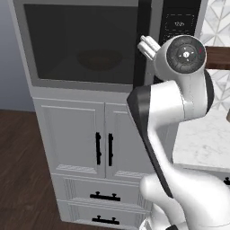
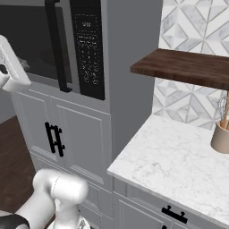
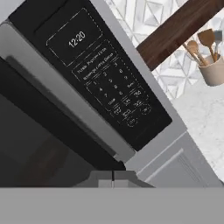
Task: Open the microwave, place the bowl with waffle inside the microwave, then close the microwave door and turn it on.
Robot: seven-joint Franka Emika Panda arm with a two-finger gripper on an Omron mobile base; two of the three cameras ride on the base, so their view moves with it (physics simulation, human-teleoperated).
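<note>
Claw: in the hand view you see the claw (image 3: pixel 113 176) at the bottom edge, its two tips pressed together with only a thin line between them, pinching nothing. It sits just in front of the lower end of the black handle.
Arm: in the left base view your white arm (image 1: pixel 179 103) rises from the lower right and covers the right edge of the microwave door and part of the keypad.
Microwave door: the microwave door (image 1: pixel 81 42) is shut, flush in its grey frame. The long black handle (image 2: pixel 57 47) runs upright along its right edge, just beside the keypad.
Keypad: the black keypad panel (image 3: pixel 103 76) stands right of the handle; its display reads 12:20. A narrow grey strip separates the panel from the handle.
Microwave: the microwave (image 2: pixel 112 49) is built in above the white cabinets (image 1: pixel 78 139); its right side wall is plain grey and meets the desk corner.
Bowl with waffle: you can see the bowl with waffle (image 1: pixel 99 58) behind the dark window, near the middle of the chamber; it is dim and the details are hard to tell.
Open room: left of the cabinets there is dark wood floor (image 1: pixel 22 179). At the right, the marble desk (image 2: pixel 179 165) is mostly bare near its front edge.
Far side: a beige pot with wooden utensils (image 2: pixel 221 134) stands at the far right of the desk, well apart from the microwave, under a dark wood shelf (image 2: pixel 188 65) on the tiled wall.
</note>
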